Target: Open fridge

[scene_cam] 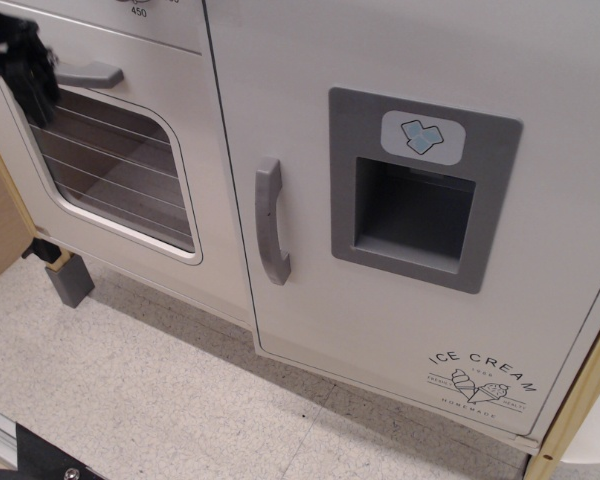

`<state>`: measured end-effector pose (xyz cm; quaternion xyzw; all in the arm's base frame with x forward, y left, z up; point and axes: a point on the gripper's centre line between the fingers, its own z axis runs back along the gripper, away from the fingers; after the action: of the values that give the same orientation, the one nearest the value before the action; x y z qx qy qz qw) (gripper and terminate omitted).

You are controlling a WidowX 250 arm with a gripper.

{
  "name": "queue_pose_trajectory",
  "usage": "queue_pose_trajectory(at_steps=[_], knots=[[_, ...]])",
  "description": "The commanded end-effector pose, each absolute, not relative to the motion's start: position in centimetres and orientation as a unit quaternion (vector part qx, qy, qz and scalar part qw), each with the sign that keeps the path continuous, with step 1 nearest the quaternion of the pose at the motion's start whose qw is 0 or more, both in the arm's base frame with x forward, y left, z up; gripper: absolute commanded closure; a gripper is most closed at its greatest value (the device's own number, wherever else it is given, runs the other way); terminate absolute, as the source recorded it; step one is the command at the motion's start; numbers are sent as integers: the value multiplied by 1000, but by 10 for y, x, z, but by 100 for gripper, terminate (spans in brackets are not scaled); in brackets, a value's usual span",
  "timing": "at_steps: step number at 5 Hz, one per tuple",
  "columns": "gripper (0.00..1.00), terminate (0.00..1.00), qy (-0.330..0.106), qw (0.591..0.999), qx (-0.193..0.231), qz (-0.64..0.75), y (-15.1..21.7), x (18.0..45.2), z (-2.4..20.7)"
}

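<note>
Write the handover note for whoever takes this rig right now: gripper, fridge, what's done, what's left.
Gripper: at the top left edge in front of the oven door, mostly out of frame; open or shut can't be told. It holds nothing visible.
Fridge door: looks shut or barely ajar; its vertical grey handle is free, nothing touching it.
Done: no clear opening visible.
Left: bring the gripper to the handle, grasp it, pull the door open.

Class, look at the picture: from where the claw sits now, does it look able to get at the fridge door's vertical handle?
Probably yes. The claw sits at the upper left, by the oven door, and nothing stands in front of the fridge's handle. Whether the claw is open is unclear.
</note>
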<state>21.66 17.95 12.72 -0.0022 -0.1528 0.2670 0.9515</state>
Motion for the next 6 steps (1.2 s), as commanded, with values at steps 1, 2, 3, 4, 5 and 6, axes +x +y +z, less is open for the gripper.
queue_pose_trajectory(at_steps=[1, 2, 3, 4, 5, 6], knots=[[0, 0, -155, 931, -14, 329, 176, 255, 155], [0, 0, -150, 925, -22, 348, 166, 271, 161], [0, 0, -153, 920, -18, 362, 157, 282, 162], [0, 0, -149, 911, -11, 384, 148, 291, 161], [0, 0, -150, 910, -4, 386, 136, 293, 158], [0, 0, -144, 905, 8, 399, 130, 298, 150]])
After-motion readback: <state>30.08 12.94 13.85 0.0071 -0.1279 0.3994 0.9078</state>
